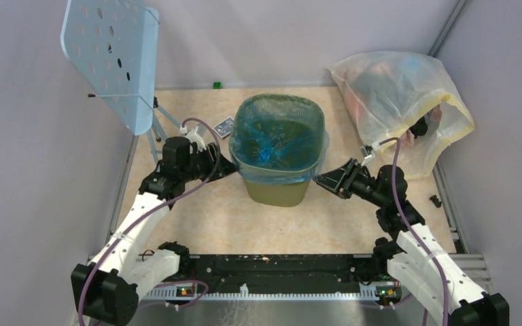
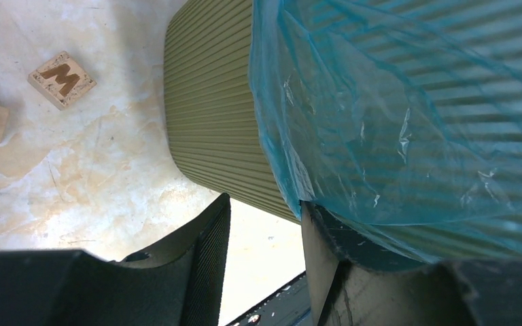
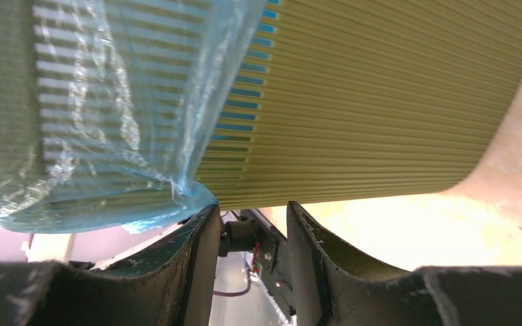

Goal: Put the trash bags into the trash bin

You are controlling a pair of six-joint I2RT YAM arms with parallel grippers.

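Beige marbled tabletop [image 1: 197, 224] is enclosed by pale grey walls [image 1: 34, 204]. At its centre the olive trash bin [image 1: 279, 190] is stood upright. The light-blue trash bag [image 1: 279, 136] is spread inside it, with the hem folded out over the rim and hung a short way down the ribbed sides. The left gripper [image 1: 225, 166] is placed at the bin's left side at hem level. Its fingers are parted: the hem is draped over one finger [image 2: 326, 272], and the other [image 2: 204, 251] is seen clear of the wall. The right gripper [image 1: 323, 180] is set at the right side, jaws likewise apart, and one fingertip [image 3: 200, 217] is touched by a loose corner of the hem. Bare surface is left in front of the bin, between the arms. Beyond the left arm the room is narrowed by a blue perforated panel [image 1: 109, 54] on a stand. The far right corner is filled by a stuffed yellowish bag [image 1: 394, 88]. A lettered wooden block [image 2: 62, 79] is seen near the bin's base, apart from it.
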